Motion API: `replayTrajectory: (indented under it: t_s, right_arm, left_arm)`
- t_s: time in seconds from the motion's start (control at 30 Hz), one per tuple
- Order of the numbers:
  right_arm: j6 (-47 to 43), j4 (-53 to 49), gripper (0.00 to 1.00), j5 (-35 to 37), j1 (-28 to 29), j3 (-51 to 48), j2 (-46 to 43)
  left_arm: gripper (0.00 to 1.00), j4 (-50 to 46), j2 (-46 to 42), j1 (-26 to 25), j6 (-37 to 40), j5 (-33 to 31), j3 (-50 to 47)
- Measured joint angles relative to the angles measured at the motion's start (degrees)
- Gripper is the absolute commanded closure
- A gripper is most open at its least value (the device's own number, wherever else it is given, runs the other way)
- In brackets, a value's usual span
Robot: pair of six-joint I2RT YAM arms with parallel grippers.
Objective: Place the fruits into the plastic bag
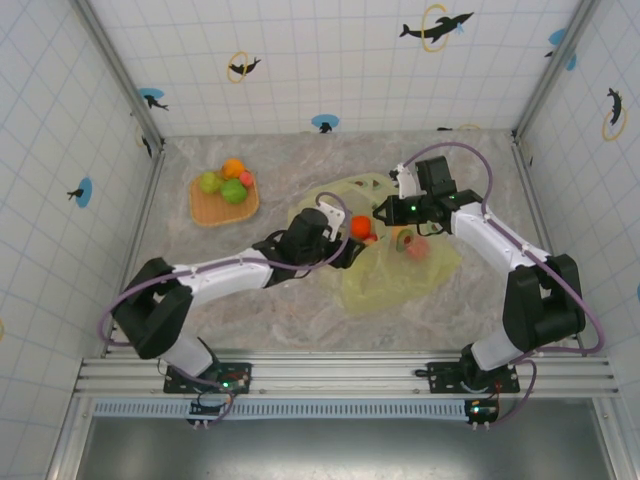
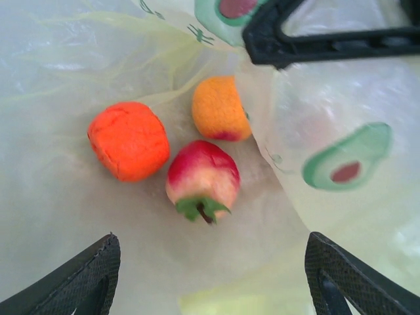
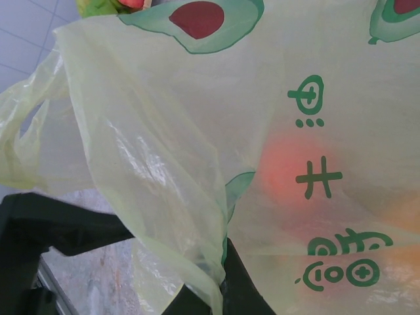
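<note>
Translucent yellow-green plastic bag [image 1: 392, 285], crinkled and avocado-printed, mid-table. Inside, close together: four fruits [image 2: 202, 177], one orange, one yellow-orange, one red-pink with a green leaf, one pinkish-red. Left gripper [image 2: 211, 249] above them, fingers apart, empty. Right gripper [image 1: 385, 211] clamped on bag edge. Outstanding: four more on woven tray [image 1: 213, 213]. Roughly halfway.

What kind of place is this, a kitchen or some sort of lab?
Probably a robot test cell: left arm and right arm bolted to a metal rail, marbled tabletop, grid-patterned walls with dolphin stickers.
</note>
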Motion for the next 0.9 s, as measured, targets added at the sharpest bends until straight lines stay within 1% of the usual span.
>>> replayTrajectory:
  t_s: [0.17,0.3,0.4,0.5,0.63,0.73,0.9]
  right_arm:
    - [0.7,0.7,1.0,0.5,0.0,-0.6,0.0]
    - [1.2,1.6,1.0,1.1,0.0,-1.0,0.0]
    - [1.5,2.1,1.0,1.3,0.0,-1.5,0.0]
    - [1.8,2.3,1.0,1.5,0.0,-1.6,0.0]
    - [1.8,2.5,1.0,1.8,0.0,-1.6,-0.1]
    - [1.8,2.6,1.0,2.1,0.2,-1.7,-0.4]
    - [1.9,3.1,1.0,2.4,0.8,-2.5,-1.2]
  left_arm:
    - [0.24,-4.3,-5.7,0.0,0.0,4.5,-1.3]
    - [0.22,-9.8,-9.6,0.2,1.1,7.5,0.1]
    - [0.22,-13.1,-12.1,2.1,2.1,9.9,2.2]
    - [0.21,-14.8,-15.4,6.7,1.9,11.5,3.7]
    - [0.2,-15.3,-19.3,14.3,0.7,10.9,4.4]
    - [0.19,-16.1,-20.3,19.6,-0.9,8.5,5.2]
    - [0.19,-16.0,-19.5,28.3,-4.2,1.8,5.9]
